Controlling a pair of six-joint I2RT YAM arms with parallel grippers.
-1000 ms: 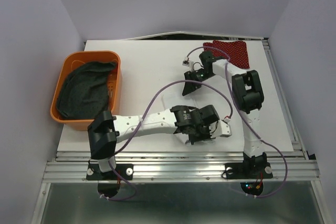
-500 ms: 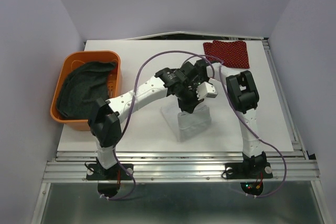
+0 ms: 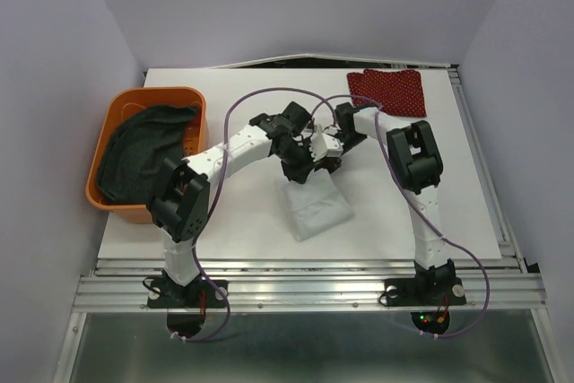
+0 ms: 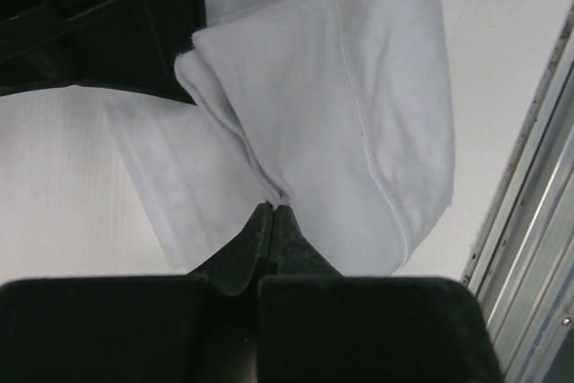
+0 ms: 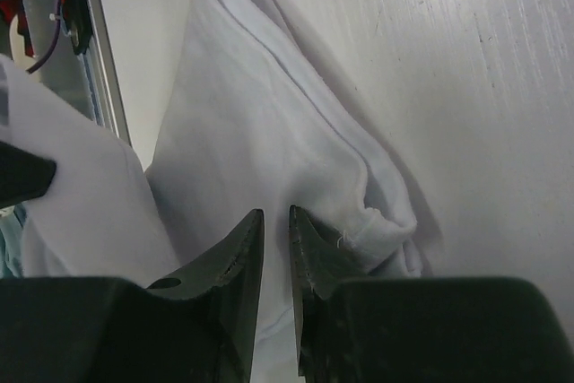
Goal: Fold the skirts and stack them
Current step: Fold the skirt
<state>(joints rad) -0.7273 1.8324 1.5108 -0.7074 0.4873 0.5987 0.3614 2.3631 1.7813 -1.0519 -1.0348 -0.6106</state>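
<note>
- Dark grey skirt [image 3: 143, 154]: heaped in orange basket [image 3: 157, 93], left of table [image 3: 224, 221]; unfolded, pending.
- White skirt [image 3: 316, 208]: centre of table, doubled into a narrow packet; fold under way.
- Red skirt [image 3: 387, 91]: folded at far right corner; nothing stacked on it.
- Left gripper [image 4: 272, 221]: pressed together, pinching a White skirt fold.
- Right gripper [image 5: 276, 221]: narrow gap over same cloth; hold cannot be told.
- Against a second earlier: Left gripper away from near edge, now beside Right gripper; cloth laid down.
</note>
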